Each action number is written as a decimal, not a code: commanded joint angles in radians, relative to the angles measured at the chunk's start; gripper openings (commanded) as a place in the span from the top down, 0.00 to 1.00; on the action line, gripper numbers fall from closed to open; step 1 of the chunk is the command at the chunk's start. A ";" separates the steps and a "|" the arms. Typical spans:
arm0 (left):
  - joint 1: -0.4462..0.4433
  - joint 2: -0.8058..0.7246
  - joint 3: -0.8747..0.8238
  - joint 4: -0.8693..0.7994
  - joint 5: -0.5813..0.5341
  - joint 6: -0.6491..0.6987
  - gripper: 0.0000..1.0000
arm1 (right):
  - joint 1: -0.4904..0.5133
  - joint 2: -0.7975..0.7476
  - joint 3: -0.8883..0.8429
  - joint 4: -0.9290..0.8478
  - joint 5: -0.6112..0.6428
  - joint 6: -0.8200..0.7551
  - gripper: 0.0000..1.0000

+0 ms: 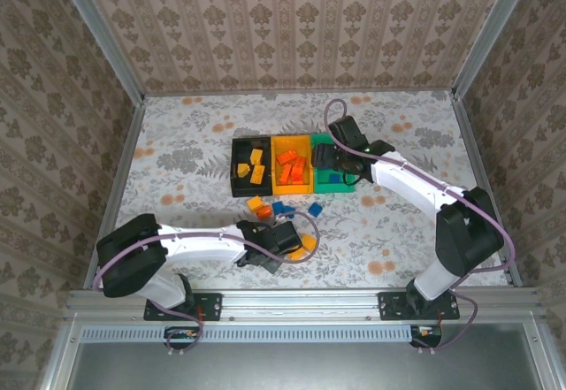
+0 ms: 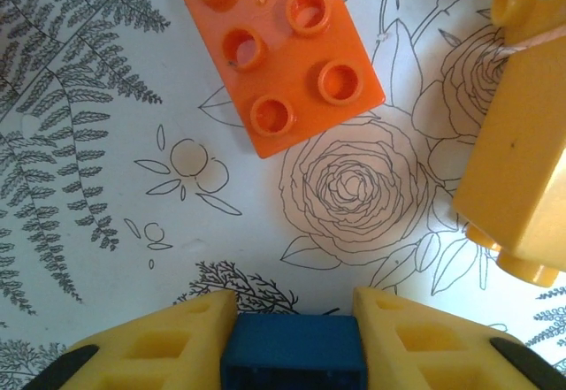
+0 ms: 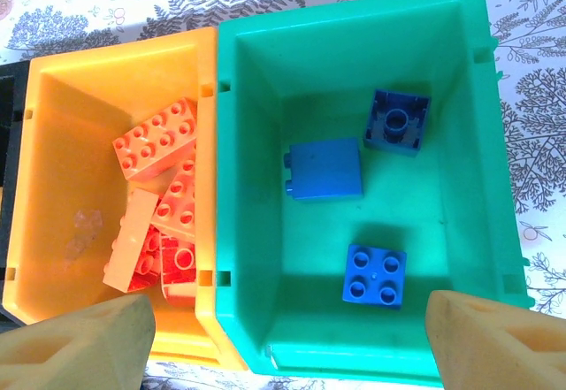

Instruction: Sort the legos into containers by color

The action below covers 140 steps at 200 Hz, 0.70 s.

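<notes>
My left gripper [image 2: 294,306] is shut on a blue lego [image 2: 294,350], its yellow fingers pressing both sides just above the table. A red-orange lego [image 2: 279,49] and a yellow lego [image 2: 522,160] lie ahead of it. From above, the left gripper [image 1: 287,240] is near the front, beside a yellow lego [image 1: 307,246]. My right gripper [image 3: 283,337] hangs open over the green container [image 3: 256,187], which holds three blue legos [image 3: 374,276]. The orange-yellow container [image 3: 62,142] holds red-orange legos [image 3: 155,138]. The black container [image 1: 250,167] holds yellow legos.
Loose legos lie in front of the containers: an orange one [image 1: 256,204], blue ones [image 1: 277,206] and another blue [image 1: 315,210]. The table is floral-patterned with walls on three sides. The right arm [image 1: 416,187] reaches diagonally across the right half.
</notes>
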 commanded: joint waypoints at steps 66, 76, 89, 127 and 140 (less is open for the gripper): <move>0.134 -0.114 0.237 0.059 0.065 0.144 0.64 | -0.039 -0.174 -0.172 0.035 0.046 0.078 0.18; 0.165 -0.085 0.282 0.104 0.100 0.164 0.64 | -0.039 -0.196 -0.200 0.035 0.054 0.087 0.18; 0.205 -0.035 0.346 0.161 0.138 0.188 0.64 | -0.039 -0.228 -0.236 0.039 0.063 0.099 0.18; 0.322 0.165 0.545 0.284 0.233 0.200 0.65 | -0.041 -0.289 -0.306 0.037 0.076 0.123 0.18; 0.348 0.228 0.604 0.323 0.278 0.194 0.65 | -0.042 -0.300 -0.314 0.028 0.083 0.124 0.18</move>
